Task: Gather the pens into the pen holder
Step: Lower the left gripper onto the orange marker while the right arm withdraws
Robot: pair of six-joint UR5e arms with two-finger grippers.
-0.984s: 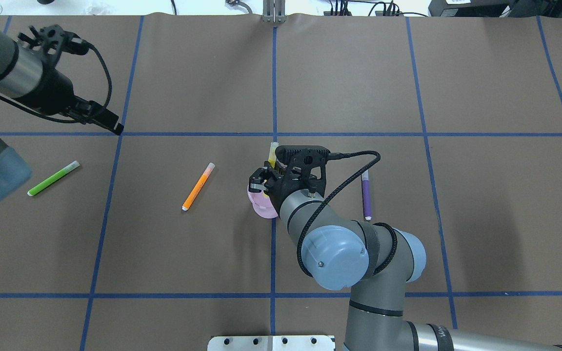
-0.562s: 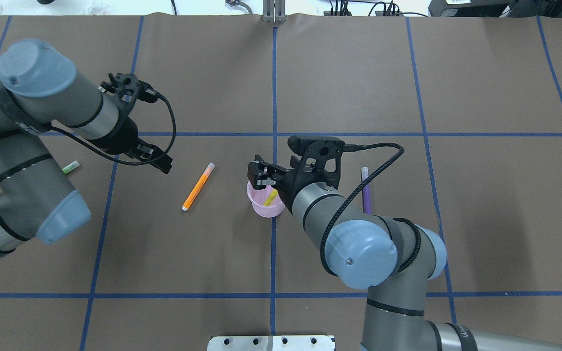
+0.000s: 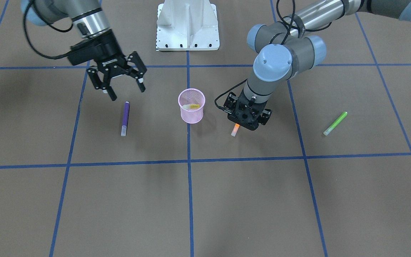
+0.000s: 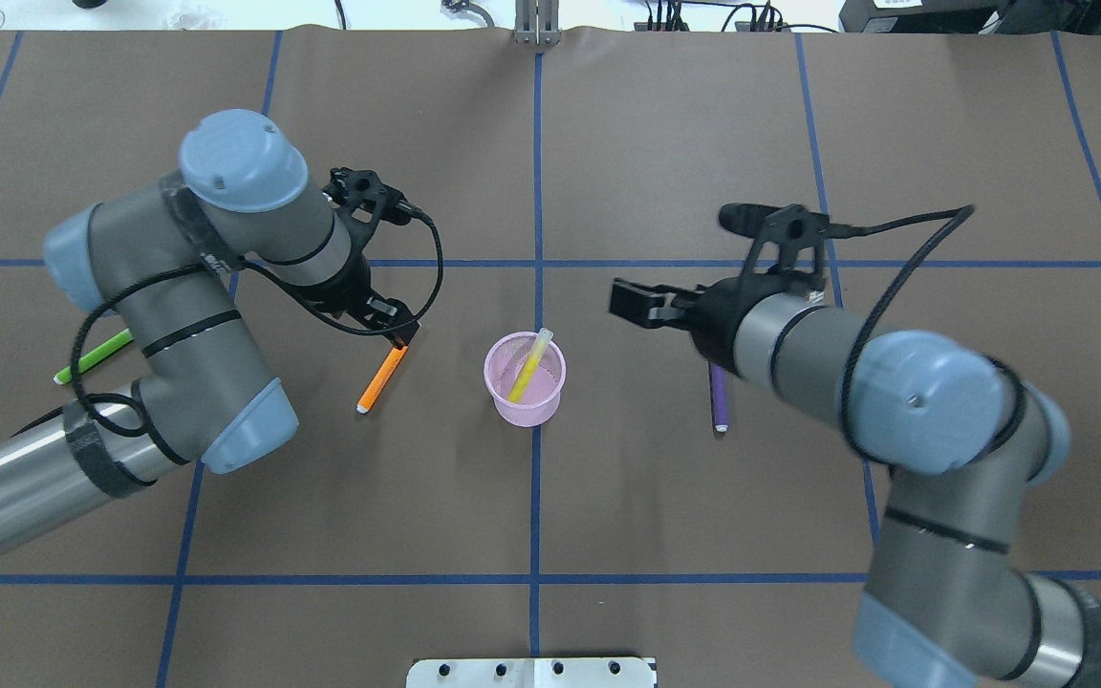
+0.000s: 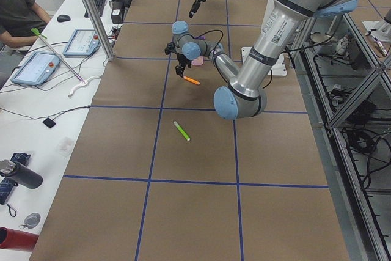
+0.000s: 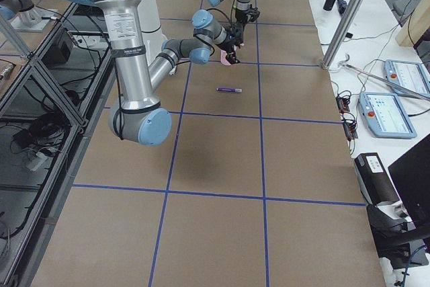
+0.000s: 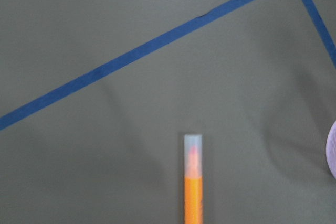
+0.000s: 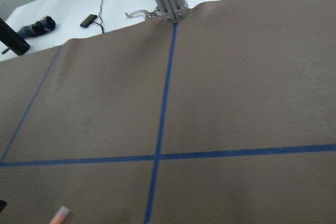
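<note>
The pink mesh pen holder stands upright at the table's centre with a yellow pen leaning inside. An orange pen lies to its left. My left gripper hangs just over that pen's cap end, apparently open, apart from it. The purple pen lies right of the holder. My right gripper hovers open and empty near its far end. A green pen lies at far left, partly behind my left arm.
Blue tape lines divide the brown table cover. The robot's metal base plate sits at the near edge. In the left view a person sits at a bench with tablets beyond the table's far edge.
My right gripper let the yellow pen drop into the holder and drew back to the right, open. My left arm swung in from the far left to above the orange pen.
</note>
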